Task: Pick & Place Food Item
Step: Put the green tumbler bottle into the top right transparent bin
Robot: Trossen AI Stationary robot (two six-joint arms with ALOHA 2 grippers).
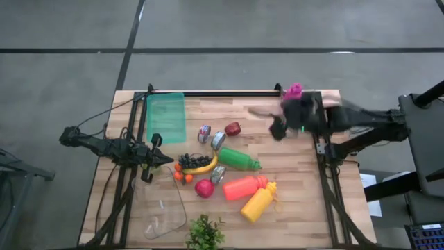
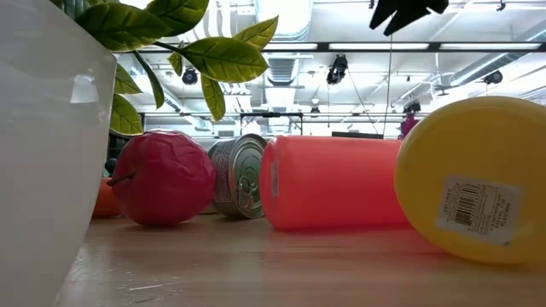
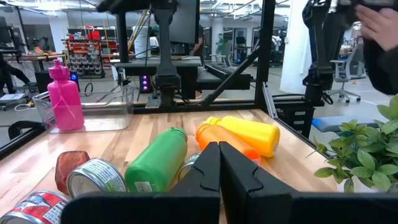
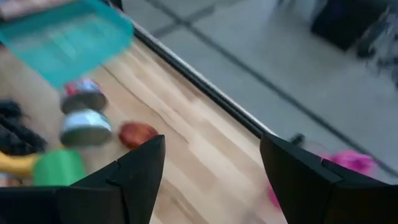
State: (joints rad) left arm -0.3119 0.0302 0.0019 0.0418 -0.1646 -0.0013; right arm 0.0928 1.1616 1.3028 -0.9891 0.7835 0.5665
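Observation:
Food items lie in a cluster mid-table: a dark red fruit (image 1: 233,128), a banana (image 1: 201,167) with grapes (image 1: 190,160), small oranges (image 1: 182,175) and a red pomegranate-like fruit (image 1: 205,187). My right gripper (image 4: 211,168) hangs open and blurred above the table's far right part (image 1: 277,128), with nothing between its fingers. It looks down on the red fruit (image 4: 137,134). My left gripper (image 1: 165,160) waits shut at the table's left, level, pointing at the cluster (image 3: 219,168).
A teal tray (image 1: 166,117) lies at the far left. Cans (image 1: 218,140), a green bottle (image 1: 239,160), an orange-red bottle (image 1: 244,186) and a yellow bottle (image 1: 259,201) lie among the food. A pink bottle (image 1: 294,90) stands at the far edge, with a clear container (image 1: 163,212) and a plant (image 1: 205,232) near the front.

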